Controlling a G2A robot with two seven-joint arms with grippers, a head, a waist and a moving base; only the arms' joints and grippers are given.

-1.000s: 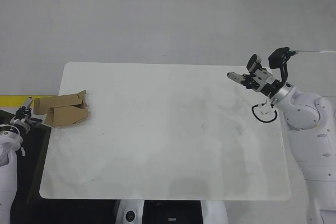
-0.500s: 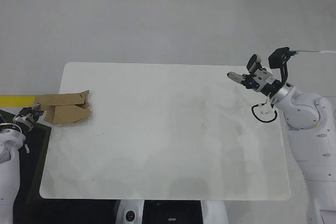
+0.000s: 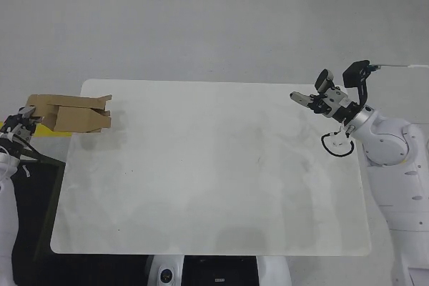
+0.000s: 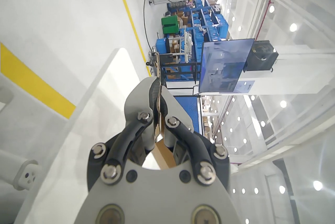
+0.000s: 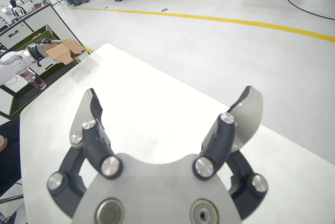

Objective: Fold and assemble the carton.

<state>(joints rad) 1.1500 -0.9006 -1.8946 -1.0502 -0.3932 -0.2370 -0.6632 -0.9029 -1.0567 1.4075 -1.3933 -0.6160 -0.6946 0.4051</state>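
A flattened brown cardboard carton (image 3: 70, 114) hangs in the air at the table's far left corner, partly past the edge. My left gripper (image 3: 28, 118) is shut on its left end; in the left wrist view the cardboard edge (image 4: 157, 94) is pinched between the two fingers, at my left gripper (image 4: 157, 99). From the right wrist view the carton (image 5: 66, 51) shows far off beyond the table corner. My right gripper (image 3: 305, 100) stands open above the far right corner of the white table (image 3: 214, 179), and between its fingers, at my right gripper (image 5: 170, 102), there is nothing.
A dark green bin (image 3: 36, 207) stands on the left side of the table, with a pink bottle (image 5: 35, 81) in it. A black cable loop (image 3: 337, 145) lies near the right arm. Beyond the table runs a white floor with a yellow line (image 5: 209, 19).
My left gripper has lifted the carton off the table's left edge and carried it up and toward the far corner. The right arm has stayed still.
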